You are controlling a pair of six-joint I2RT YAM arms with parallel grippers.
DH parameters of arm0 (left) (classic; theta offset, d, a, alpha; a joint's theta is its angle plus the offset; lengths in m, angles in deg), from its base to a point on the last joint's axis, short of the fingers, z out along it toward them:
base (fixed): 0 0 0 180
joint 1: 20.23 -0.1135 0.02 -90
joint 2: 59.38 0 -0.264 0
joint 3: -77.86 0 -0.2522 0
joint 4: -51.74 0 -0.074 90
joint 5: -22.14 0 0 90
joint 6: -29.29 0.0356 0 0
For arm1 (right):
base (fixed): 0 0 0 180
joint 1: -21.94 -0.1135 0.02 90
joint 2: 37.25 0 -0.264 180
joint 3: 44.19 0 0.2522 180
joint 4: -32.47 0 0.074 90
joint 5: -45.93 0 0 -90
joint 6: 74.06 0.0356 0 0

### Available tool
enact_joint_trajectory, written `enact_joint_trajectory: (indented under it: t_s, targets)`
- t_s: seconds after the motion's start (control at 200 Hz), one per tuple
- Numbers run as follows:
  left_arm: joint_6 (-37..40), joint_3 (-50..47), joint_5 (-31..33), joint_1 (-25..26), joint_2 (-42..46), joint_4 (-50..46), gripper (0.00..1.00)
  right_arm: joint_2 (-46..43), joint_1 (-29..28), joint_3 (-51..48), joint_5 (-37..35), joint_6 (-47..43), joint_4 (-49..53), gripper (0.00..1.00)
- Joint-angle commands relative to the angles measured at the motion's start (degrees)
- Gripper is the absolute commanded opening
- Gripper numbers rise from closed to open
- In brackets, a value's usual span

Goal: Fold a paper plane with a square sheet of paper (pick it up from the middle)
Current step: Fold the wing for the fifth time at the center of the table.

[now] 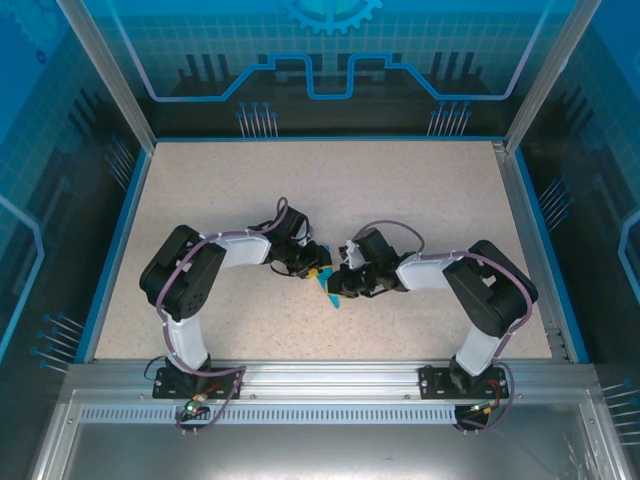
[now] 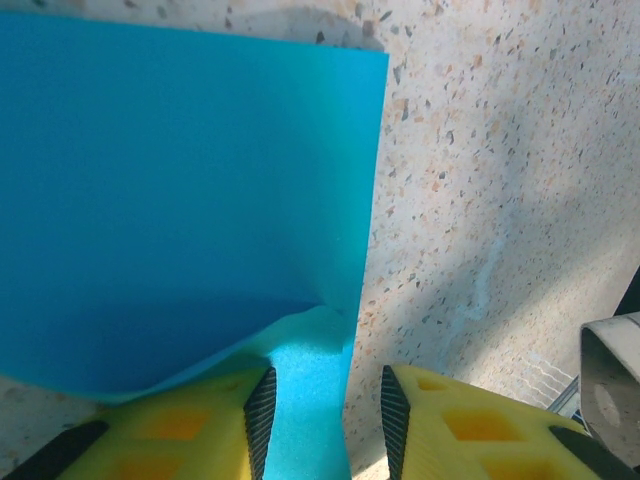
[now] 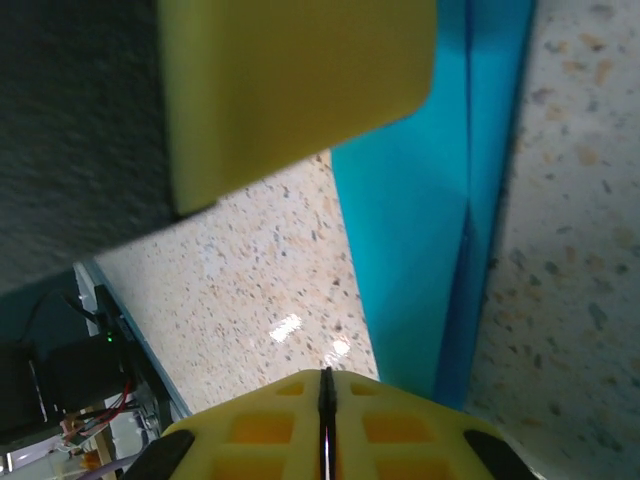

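Where both arms meet at the middle of the table, the folded blue paper lies on it. The left gripper stands partly open, a lifted flap of the paper running between its fingers, seemingly unpinched. The right gripper is closed tight, its fingertips meeting just beside the paper's creased edge, with nothing visible between them.
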Motion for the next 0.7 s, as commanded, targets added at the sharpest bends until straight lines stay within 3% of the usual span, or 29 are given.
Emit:
enact_joint_trajectory:
  t_s: [0.0, 0.38, 0.695]
  targets:
    - [-0.2, -1.8, 4.5, -0.2, -1.3, -5.3, 0.38, 0.2, 0.6, 0.5, 2.0, 1.9, -2.7, 0.1]
    - [-0.5, -1.4, 4.7, -0.2, -1.5, -5.4, 0.38, 4.1, 0.9, -2.7, 6.4, -1.0, -2.2, 0.1]
    - [-2.0, -1.7, 4.8, -0.2, -2.2, -4.8, 0.37, 1.3, -0.1, -5.9, 5.6, -7.5, 5.7, 0.1]
